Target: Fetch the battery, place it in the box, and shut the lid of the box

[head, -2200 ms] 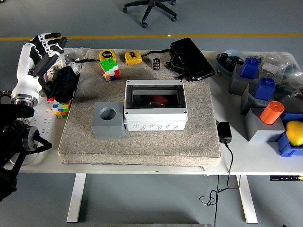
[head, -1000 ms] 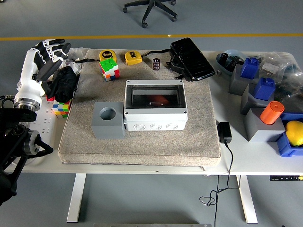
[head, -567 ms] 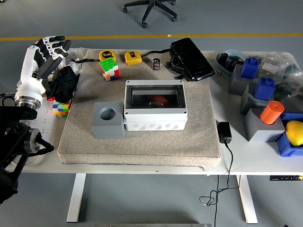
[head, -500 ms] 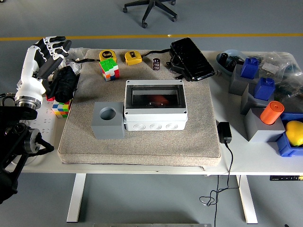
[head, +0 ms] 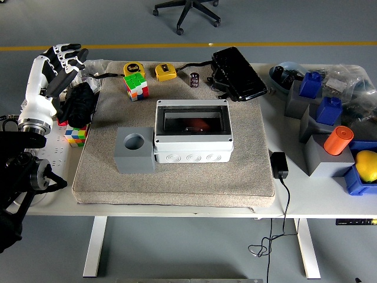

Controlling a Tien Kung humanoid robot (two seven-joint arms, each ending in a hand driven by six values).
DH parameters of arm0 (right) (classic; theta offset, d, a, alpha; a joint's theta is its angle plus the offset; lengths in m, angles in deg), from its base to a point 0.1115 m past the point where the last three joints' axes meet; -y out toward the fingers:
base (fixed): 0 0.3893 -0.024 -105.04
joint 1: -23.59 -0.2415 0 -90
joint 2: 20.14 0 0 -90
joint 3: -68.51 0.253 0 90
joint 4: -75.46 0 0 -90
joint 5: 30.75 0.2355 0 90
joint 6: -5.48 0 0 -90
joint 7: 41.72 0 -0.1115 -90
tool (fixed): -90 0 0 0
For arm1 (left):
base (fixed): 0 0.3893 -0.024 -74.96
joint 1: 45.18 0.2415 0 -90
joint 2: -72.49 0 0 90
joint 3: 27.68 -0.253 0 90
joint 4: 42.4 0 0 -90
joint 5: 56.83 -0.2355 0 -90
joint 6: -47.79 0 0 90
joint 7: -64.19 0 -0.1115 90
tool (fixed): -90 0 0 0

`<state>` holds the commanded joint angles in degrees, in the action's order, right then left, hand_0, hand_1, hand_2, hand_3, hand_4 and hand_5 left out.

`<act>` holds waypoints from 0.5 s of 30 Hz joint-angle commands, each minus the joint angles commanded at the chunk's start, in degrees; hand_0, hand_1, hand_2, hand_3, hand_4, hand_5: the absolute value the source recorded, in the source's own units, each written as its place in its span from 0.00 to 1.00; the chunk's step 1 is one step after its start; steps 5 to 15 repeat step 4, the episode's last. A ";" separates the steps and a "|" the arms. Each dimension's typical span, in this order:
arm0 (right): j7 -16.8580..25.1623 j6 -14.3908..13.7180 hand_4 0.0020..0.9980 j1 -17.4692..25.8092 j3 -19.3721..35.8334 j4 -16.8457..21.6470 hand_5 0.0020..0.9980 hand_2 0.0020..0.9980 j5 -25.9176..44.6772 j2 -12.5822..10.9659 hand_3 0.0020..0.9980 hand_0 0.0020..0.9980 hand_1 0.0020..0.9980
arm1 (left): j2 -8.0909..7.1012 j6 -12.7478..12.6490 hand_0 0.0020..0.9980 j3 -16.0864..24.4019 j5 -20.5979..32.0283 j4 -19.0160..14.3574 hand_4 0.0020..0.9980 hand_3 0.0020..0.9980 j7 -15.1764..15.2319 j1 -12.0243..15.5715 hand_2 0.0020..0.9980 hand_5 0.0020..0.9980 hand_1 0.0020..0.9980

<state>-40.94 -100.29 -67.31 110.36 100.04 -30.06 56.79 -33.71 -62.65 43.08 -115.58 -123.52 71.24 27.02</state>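
- The battery [head: 194,79], a small dark cylinder, stands upright at the far edge of the grey mat [head: 177,171], between the yellow tape measure [head: 165,72] and the black case [head: 238,74]; nothing touches it.
- The box [head: 193,132], white-grey with a dark see-through lid, sits in the middle of the mat, well apart from the battery. Its lid looks to lie flat on top, and something red shows dimly through it.
- A grey block [head: 135,150] with a round hole in its top stands touching the box's left side.
- A colourful cube [head: 136,86] stands on the mat's far left corner, just beside a second yellow tape measure [head: 133,68].
- The left hand [head: 57,66] hangs raised over the table's far left end, white with dark fingers [head: 69,52] spread and relaxed, holding nothing. It is well apart from the battery and the box.
- Just beside that hand lies a black bundle [head: 79,104], with another colourful cube [head: 76,134] under its near end.
- The right hand does not show.
- On the table's right end stand grey and blue blocks, an orange cylinder [head: 338,140] and a yellow ball [head: 366,164] in a blue tray.
- A black power adapter [head: 278,165] lies just off the mat's right edge, its cable hanging over the table's [head: 294,200] near edge.
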 joint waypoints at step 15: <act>0.08 -0.02 0.99 -0.23 -0.12 -0.03 0.58 0.68 0.26 0.00 0.58 0.65 0.69 | -0.36 -0.03 0.59 -0.30 0.05 0.01 0.93 0.60 -0.05 0.18 0.60 0.47 0.64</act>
